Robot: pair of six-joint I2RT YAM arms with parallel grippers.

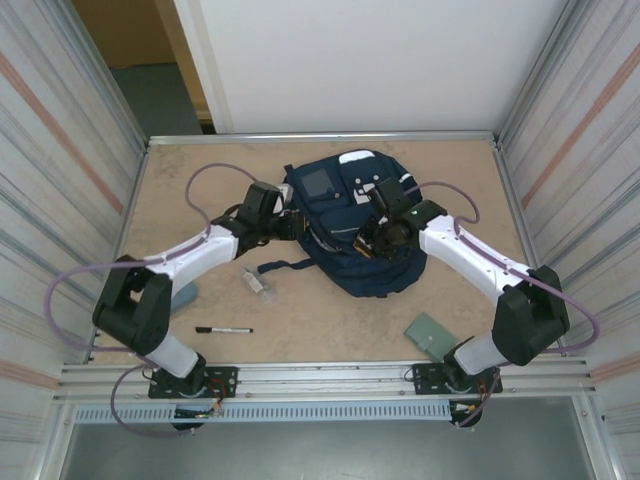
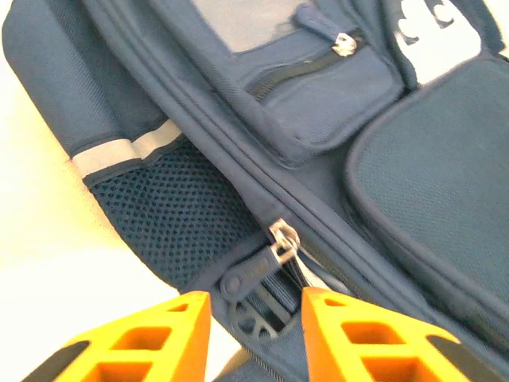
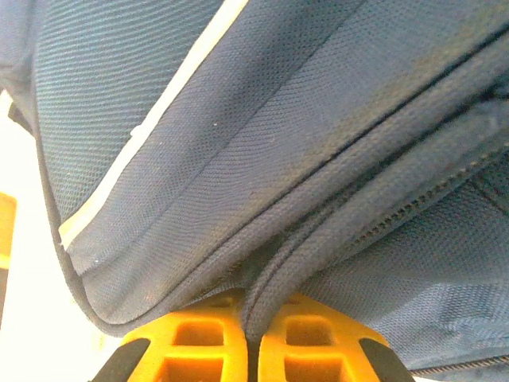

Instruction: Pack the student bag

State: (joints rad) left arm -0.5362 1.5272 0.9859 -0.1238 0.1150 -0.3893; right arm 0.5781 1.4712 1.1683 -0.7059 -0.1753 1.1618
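The student bag (image 1: 345,245), navy blue with pale reflective stripes, lies flat in the middle of the table. My left gripper (image 1: 290,228) is at its left side. In the left wrist view the left gripper (image 2: 256,306) is open, and the metal zipper slider with its dark pull tab (image 2: 274,247) lies just ahead of the gap, touching neither orange finger (image 2: 159,334). My right gripper (image 1: 372,240) is over the bag's right half. In the right wrist view the right gripper (image 3: 253,318) is shut on a thick seam fold of the bag (image 3: 238,159).
A black marker (image 1: 224,329) lies near the front left. A green flat card (image 1: 432,335) sits by the right arm's base. A small clear item (image 1: 256,281) lies beside the bag's strap, and a teal object (image 1: 184,295) pokes out under the left arm. Metal walls enclose the table.
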